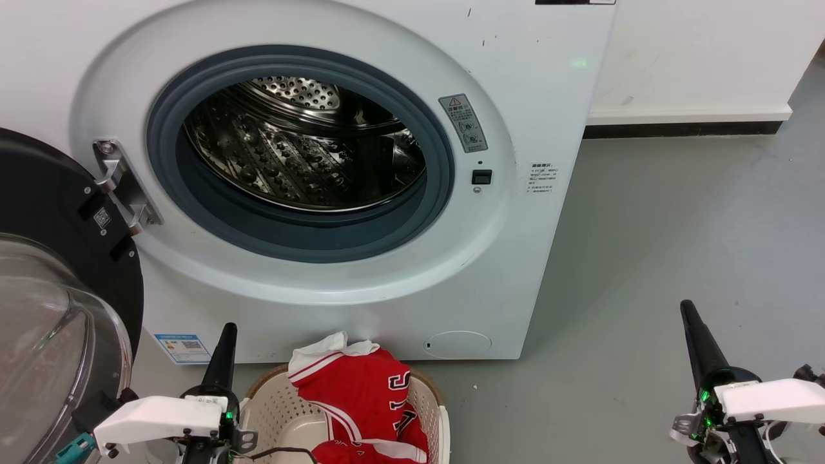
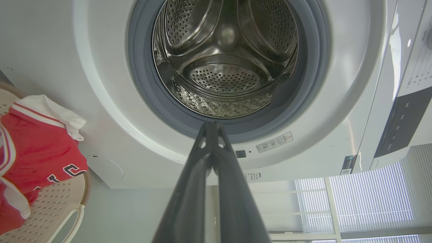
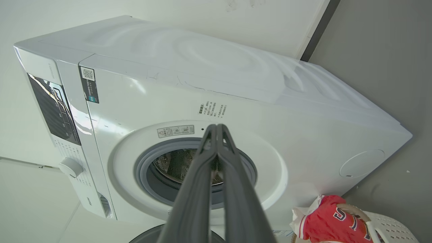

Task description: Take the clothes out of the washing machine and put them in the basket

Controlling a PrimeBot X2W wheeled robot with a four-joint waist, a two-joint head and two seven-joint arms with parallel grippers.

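Left gripper (image 2: 212, 126) closed, jersey (image 1: 361, 393) lettering unreadable

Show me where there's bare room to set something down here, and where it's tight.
Bare grey floor lies right of the washing machine, forward to the right gripper. The basket is bare in its left half. Crowded: the open door, left gripper and clothes at the machine's front.

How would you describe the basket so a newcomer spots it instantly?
Find the big white washing machine. On the floor directly in front of it sits the basket. Unlike the smooth white washer, it is low, cream, perforated plastic with a brown rim, holding a red jersey.
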